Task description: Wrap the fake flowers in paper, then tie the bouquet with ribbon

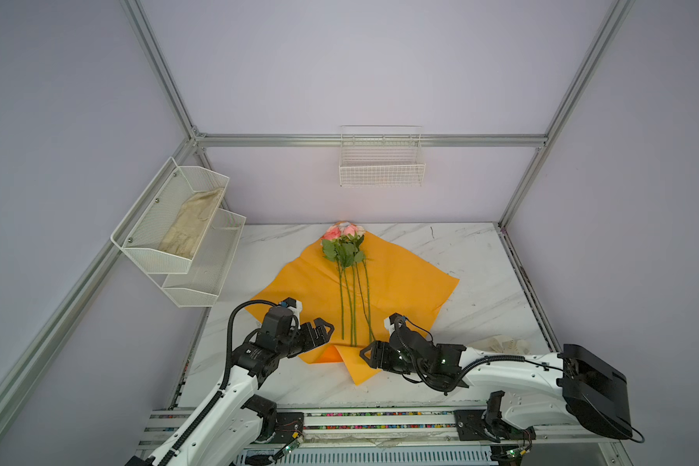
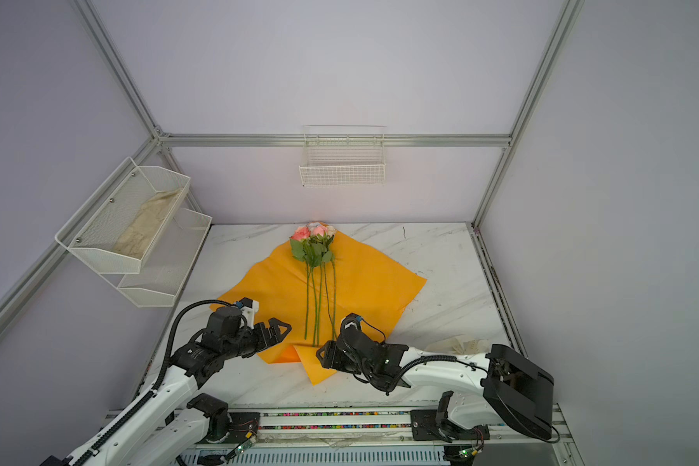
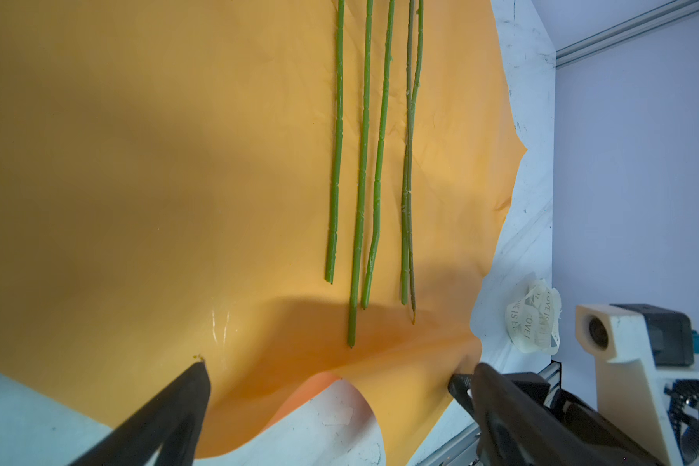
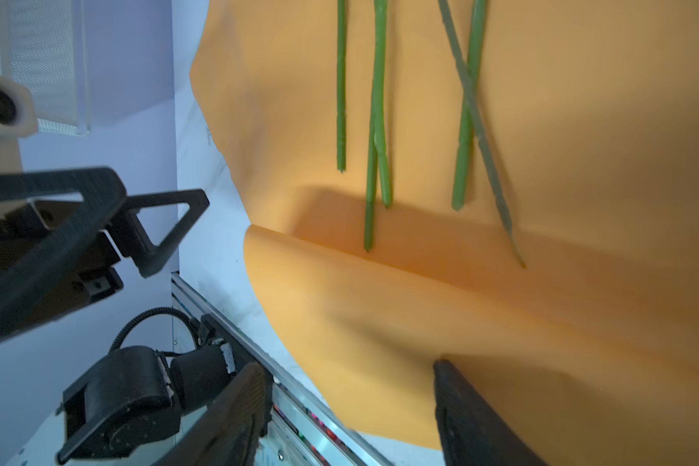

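In both top views the bouquet of fake flowers [image 1: 346, 246] lies untied on the marble table [image 1: 481, 258]. The pink roses [image 1: 342, 232] point to the back wall, and the green stems [image 1: 354, 302] lie loose and fanned on the flat orange wrapping paper [image 1: 408, 278]. The left gripper [image 1: 324, 327] hovers at the left of the stem ends and the right gripper [image 1: 367, 356] at their right, over the near edge of the paper; neither holds anything. The cream ribbon [image 1: 505, 345] lies crumpled well apart, behind the right arm, so I judge that a reach for it may drag the arm over the paper and shift the stems. In the left wrist view the jaws of the left gripper [image 3: 331, 369] stand wide, with the paper's curled edge and bare table below them. The near corner [image 3: 323, 385] of the sheet curls up from the table, and a pinch here may take the glossy sheet alone and let the stems roll apart. In the right wrist view the right gripper [image 4: 350, 367] has its jaws apart too, one finger over the paper and one beside its edge, with nothing clamped. Two of the stems [image 4: 467, 92] cross and the ends are uneven, so a fold made now probably gives a crooked bundle, and the longest stem may slip out. The two grippers are also near each other, so a collision is possible.
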Action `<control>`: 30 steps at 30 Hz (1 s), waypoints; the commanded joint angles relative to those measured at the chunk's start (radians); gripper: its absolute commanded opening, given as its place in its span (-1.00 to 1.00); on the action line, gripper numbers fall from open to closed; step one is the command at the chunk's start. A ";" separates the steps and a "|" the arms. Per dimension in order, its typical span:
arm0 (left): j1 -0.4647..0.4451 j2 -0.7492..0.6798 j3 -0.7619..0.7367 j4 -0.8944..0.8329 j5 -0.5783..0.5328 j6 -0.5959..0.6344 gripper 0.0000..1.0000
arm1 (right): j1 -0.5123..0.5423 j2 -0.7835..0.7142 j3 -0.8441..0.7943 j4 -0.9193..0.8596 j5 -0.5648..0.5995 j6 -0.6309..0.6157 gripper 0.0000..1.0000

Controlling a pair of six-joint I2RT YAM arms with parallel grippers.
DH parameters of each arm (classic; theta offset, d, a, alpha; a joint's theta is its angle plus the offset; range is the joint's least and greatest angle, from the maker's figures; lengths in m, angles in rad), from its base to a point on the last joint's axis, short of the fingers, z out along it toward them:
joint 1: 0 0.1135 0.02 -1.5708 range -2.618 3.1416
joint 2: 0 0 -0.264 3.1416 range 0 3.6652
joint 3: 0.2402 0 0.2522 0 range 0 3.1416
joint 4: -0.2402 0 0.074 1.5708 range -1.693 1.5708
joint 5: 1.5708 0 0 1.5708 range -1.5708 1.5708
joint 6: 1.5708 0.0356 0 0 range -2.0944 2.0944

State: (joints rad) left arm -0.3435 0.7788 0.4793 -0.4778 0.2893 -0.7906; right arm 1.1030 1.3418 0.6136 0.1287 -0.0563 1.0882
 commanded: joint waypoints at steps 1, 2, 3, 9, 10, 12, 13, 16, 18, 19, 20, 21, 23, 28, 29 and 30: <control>-0.004 -0.022 0.040 0.002 0.043 0.038 1.00 | -0.047 0.064 0.027 0.062 -0.045 -0.053 0.38; -0.005 -0.027 0.039 -0.002 0.056 0.042 1.00 | -0.058 0.080 0.033 0.066 -0.047 -0.059 0.38; -0.005 -0.037 0.032 -0.004 0.068 0.042 1.00 | -0.068 0.092 0.038 0.067 -0.047 -0.062 0.38; -0.008 -0.041 -0.018 0.020 0.222 0.021 0.83 | -0.104 0.144 0.061 0.071 -0.072 -0.085 0.38; -0.009 -0.038 -0.026 0.025 0.242 0.015 0.78 | -0.111 0.149 0.062 0.072 -0.079 -0.089 0.38; -0.012 -0.030 -0.047 0.034 0.257 0.001 0.63 | -0.118 0.151 0.065 0.072 -0.080 -0.093 0.38; -0.012 -0.024 -0.055 0.039 0.257 -0.006 0.55 | -0.121 0.154 0.065 0.072 -0.082 -0.094 0.38; -0.014 0.011 -0.084 0.092 0.273 -0.037 0.19 | -0.130 0.157 0.066 0.072 -0.089 -0.096 0.38; -0.015 0.051 -0.087 0.116 0.278 -0.051 0.06 | -0.134 0.155 0.065 0.072 -0.089 -0.096 0.38; -0.018 0.069 -0.085 0.126 0.282 -0.050 -0.01 | -0.135 0.154 0.064 0.072 -0.091 -0.096 0.38; -0.020 0.091 -0.082 0.134 0.285 -0.049 -0.06 | -0.137 0.155 0.067 0.072 -0.093 -0.096 0.38; -0.022 0.115 -0.078 0.144 0.286 -0.046 -0.12 | -0.140 0.155 0.067 0.072 -0.094 -0.097 0.38; -0.029 0.158 -0.069 0.163 0.286 -0.044 -0.18 | -0.143 0.155 0.067 0.074 -0.096 -0.099 0.38; -0.053 0.259 -0.054 0.238 0.296 -0.037 -0.37 | -0.153 0.157 0.073 0.073 -0.103 -0.102 0.38; -0.059 0.283 -0.047 0.249 0.302 -0.032 -0.39 | -0.155 0.156 0.074 0.072 -0.106 -0.102 0.38; -0.066 0.307 -0.036 0.252 0.302 -0.025 -0.40 | -0.159 0.154 0.074 0.072 -0.109 -0.103 0.38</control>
State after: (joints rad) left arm -0.3946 1.0473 0.4255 -0.2970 0.5549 -0.8268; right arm 0.9531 1.4937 0.6636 0.1780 -0.1574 0.9928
